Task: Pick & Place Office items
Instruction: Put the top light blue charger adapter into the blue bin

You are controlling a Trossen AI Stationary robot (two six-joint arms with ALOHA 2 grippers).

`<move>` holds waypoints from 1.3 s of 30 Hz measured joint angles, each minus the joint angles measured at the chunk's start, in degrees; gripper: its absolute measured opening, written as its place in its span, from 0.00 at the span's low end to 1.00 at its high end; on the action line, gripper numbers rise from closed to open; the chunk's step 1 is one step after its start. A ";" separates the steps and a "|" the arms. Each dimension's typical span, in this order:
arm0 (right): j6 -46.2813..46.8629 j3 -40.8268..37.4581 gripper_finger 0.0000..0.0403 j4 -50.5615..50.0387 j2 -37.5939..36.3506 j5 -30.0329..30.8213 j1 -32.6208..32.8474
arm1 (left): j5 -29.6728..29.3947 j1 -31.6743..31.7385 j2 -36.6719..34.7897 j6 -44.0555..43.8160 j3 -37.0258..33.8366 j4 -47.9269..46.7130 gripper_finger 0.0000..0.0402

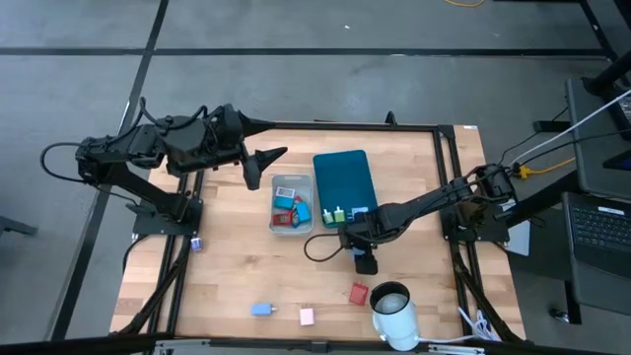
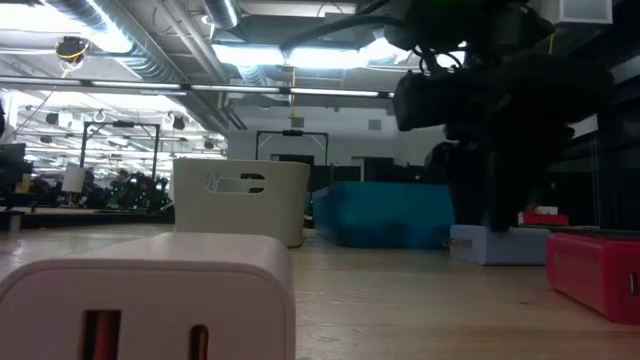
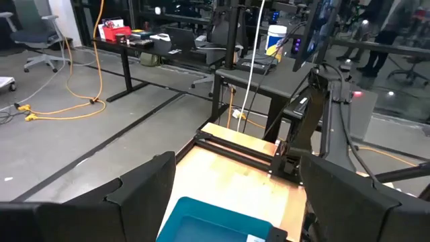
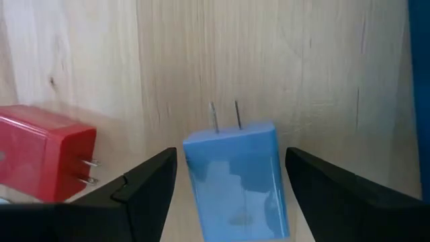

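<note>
Office items (image 1: 289, 206) in grey bin (image 1: 292, 229), others on teal tray (image 1: 344, 177)

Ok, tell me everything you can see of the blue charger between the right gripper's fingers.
The blue charger is a small, glossy, plastic-looking block with two metal prongs pointing away from the wrist. It lies flat on the wooden table, between the open fingers of the right gripper, not yet clamped. A red charger lies beside it, apart.

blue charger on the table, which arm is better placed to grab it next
Right. The right gripper is low over the table with its open fingers either side of the blue charger, a red charger just beside it. The left gripper is raised at the table's far side, open, away from any loose piece.
</note>
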 joint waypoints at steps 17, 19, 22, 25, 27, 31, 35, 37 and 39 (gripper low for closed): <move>4.51 0.13 0.59 0.37 3.08 3.42 2.19 | 0.25 0.00 0.02 -0.54 0.00 -1.06 0.78; 4.67 0.09 0.53 0.29 2.76 3.14 2.19 | 0.25 0.00 0.02 -0.84 0.00 -1.13 0.78; 4.63 0.02 0.52 -0.09 2.45 2.81 2.04 | 0.25 0.00 0.02 -0.88 0.00 -1.13 0.78; 4.63 0.04 0.52 -0.62 2.35 1.42 1.79 | 0.27 0.00 0.02 -0.99 0.00 -1.13 0.78; 4.68 0.07 0.52 -0.79 2.32 0.03 1.78 | 0.27 0.00 0.02 -1.01 -0.01 -1.13 0.78; 4.36 2.61 0.52 -3.21 1.45 -1.95 1.81 | 0.27 0.00 0.02 -0.99 -0.02 -1.11 0.78; 2.57 7.90 0.52 -6.37 0.24 -1.26 1.81 | 0.27 0.00 0.02 -0.97 -0.02 -1.11 0.78; 1.21 10.94 0.52 -8.19 0.22 0.15 1.81 | 0.27 0.00 0.02 -0.97 -0.02 -1.11 0.78; -0.39 14.26 0.52 -10.76 0.20 1.21 1.66 | 0.27 0.00 0.02 -0.97 -0.02 -1.11 0.78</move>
